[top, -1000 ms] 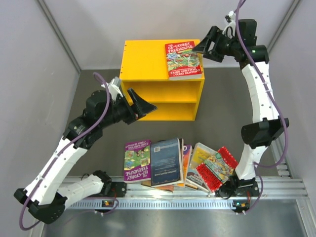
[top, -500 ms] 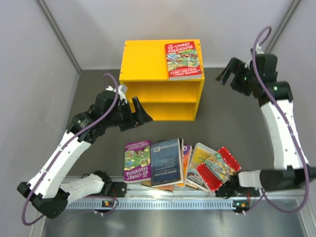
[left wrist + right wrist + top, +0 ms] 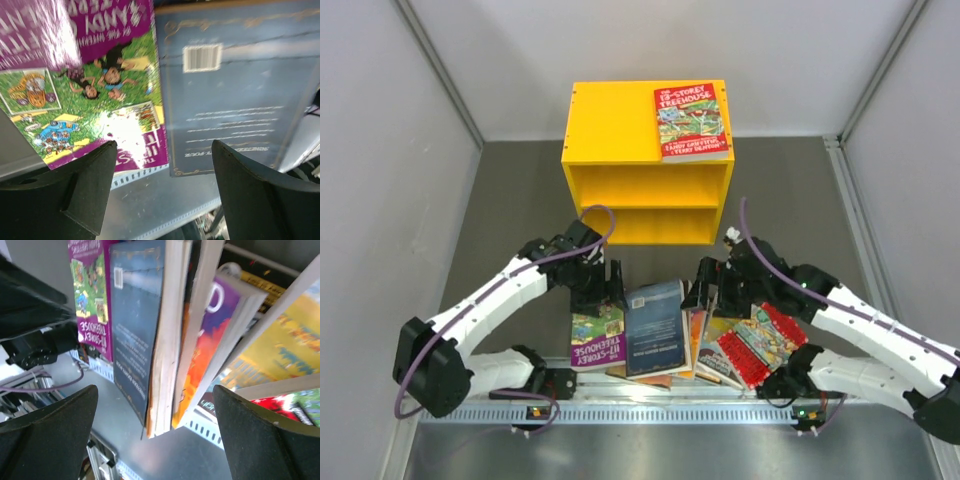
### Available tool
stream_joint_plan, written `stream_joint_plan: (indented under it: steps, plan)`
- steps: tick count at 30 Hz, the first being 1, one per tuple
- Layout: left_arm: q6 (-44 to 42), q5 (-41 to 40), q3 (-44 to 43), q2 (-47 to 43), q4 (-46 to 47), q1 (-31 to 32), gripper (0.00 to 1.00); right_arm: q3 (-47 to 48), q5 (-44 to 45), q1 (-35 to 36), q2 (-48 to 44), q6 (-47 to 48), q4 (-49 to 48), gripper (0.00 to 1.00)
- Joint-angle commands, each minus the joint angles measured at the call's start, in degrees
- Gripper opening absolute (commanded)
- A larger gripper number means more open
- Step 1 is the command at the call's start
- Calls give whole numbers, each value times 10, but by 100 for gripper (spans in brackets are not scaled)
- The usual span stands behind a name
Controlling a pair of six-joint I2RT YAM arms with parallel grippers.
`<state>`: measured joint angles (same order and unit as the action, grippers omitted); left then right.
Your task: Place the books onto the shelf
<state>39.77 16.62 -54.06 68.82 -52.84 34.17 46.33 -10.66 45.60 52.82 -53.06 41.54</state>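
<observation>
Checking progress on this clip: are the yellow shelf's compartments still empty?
As far as visible, empty: both compartments of the yellow shelf show only bare yellow board. One red Treehouse book lies flat on its top instead.

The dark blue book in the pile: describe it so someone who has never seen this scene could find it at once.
Start at the yellow shelf at the back of the table; the loose books lie in a row in front of it, near the arm bases. The dark blue book is second from the left, beside the purple book. It alone lies back cover up, plain blue with a white barcode and no picture.
</observation>
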Motion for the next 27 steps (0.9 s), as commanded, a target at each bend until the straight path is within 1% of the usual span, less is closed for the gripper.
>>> stream_joint_plan:
  steps: [1, 7, 10, 15, 23, 25, 27]
  plan:
    - [-11, 60, 47, -25, 52, -1, 81, 8, 25, 63, -18, -69, -74, 97]
    - [13, 83, 129, -58, 98, 19, 81, 20, 64, 162, 39, -100, -93, 97]
    - [30, 78, 162, -69, 122, 37, 81, 20, 86, 202, 63, -124, -96, 97]
    - [49, 63, 195, -75, 143, 59, 80, 7, 125, 225, 73, -161, -76, 97]
    - [49, 57, 208, -84, 153, 64, 79, -61, 158, 245, 10, -238, -70, 97]
    - [51, 54, 208, -89, 154, 63, 79, -70, 157, 255, 0, -245, -80, 97]
    - [58, 53, 210, -93, 158, 64, 79, -81, 149, 265, 10, -246, -109, 96]
